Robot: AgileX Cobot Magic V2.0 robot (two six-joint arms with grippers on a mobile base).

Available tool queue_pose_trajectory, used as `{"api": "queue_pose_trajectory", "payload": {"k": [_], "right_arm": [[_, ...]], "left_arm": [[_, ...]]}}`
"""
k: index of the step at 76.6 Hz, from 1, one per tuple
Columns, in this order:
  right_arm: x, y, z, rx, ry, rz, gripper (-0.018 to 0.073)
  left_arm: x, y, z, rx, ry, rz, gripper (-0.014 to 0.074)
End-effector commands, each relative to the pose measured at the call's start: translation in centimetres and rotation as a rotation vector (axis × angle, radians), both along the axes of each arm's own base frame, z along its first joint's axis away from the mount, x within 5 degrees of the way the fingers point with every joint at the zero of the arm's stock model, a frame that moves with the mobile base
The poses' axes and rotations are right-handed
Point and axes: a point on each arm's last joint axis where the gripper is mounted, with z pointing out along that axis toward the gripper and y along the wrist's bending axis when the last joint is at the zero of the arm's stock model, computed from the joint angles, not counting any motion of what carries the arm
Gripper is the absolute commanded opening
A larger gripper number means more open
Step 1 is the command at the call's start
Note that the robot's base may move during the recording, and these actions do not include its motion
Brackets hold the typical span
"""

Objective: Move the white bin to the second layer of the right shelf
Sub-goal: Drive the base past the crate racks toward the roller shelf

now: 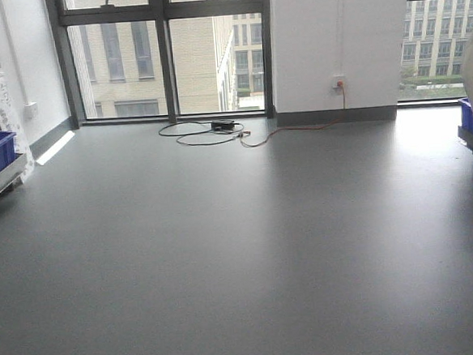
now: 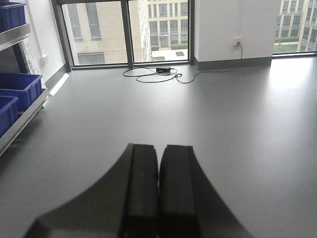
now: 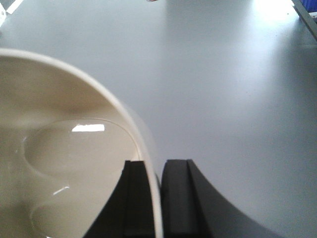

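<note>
Jaws of the right gripper (image 3: 154, 166) clamp the wall of the cream-white glossy plastic bin (image 3: 64, 144) above the smooth grey floor (image 3: 223, 74); jaws of the left gripper (image 2: 158, 151) meet, holding nothing.

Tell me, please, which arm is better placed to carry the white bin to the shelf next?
Right. The right jaws are shut on the wall of the white bin, one inside, one outside. The left jaws are shut on nothing, above bare floor.
</note>
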Motion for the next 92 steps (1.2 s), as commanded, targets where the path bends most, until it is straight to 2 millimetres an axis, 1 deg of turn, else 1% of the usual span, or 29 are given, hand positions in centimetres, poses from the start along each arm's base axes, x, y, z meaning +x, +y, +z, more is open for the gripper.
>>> {"api": "queue_pose_trajectory", "payload": {"k": [1,92], "right_arm": [[0.24,-0.05,1.85,-0.001,-0.123,-0.005,0.0029],[0.24,-0.05,1.86,-0.001,-0.124,-0.005,0.0029]], "left_arm": [[0.07,-0.03,-0.39,-0.014,-0.062,-0.003,0.0085],[0.07,-0.03,-0.39,-0.014,-0.062,-0.003,0.0085]]}}
